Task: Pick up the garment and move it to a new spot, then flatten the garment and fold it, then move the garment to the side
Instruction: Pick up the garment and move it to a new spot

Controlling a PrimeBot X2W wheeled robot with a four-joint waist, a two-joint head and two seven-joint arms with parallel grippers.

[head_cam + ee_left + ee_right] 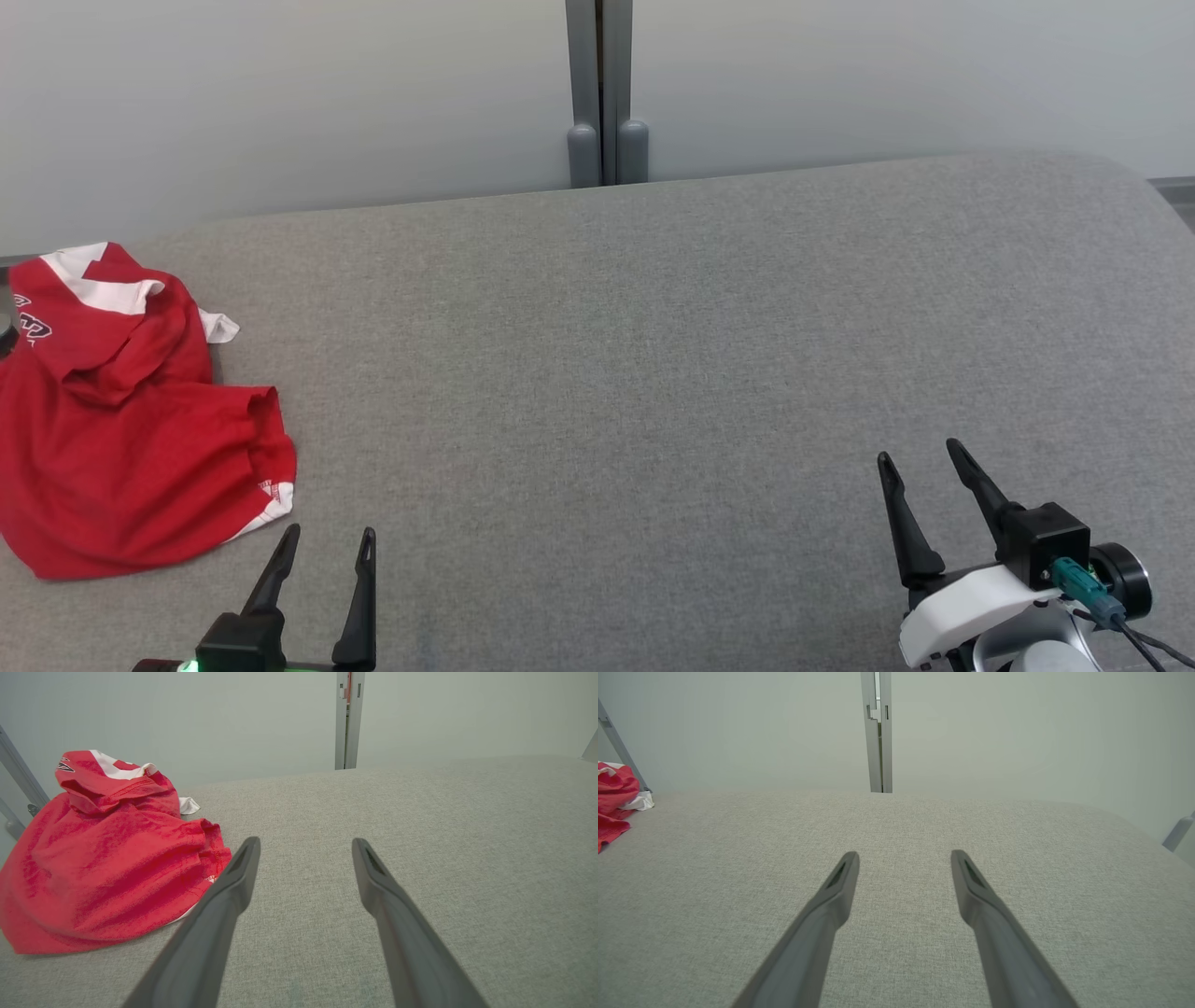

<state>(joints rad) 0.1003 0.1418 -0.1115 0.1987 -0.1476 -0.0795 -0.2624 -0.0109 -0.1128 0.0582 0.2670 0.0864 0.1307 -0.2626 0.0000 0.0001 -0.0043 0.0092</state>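
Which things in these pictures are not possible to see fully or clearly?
- Head view: the left edge cuts off the red garment; its printed logo is too small and creased to read.
- All views: the garment's own folds hide its shape and underside.
- Head view: the bottom edge cuts off the base of the left end effector.

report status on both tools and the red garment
Left tool open, empty. Right tool open, empty. Crumpled red and white fabric garment heaped at left edge of grey fabric surface, untouched. Nothing seen in the way.
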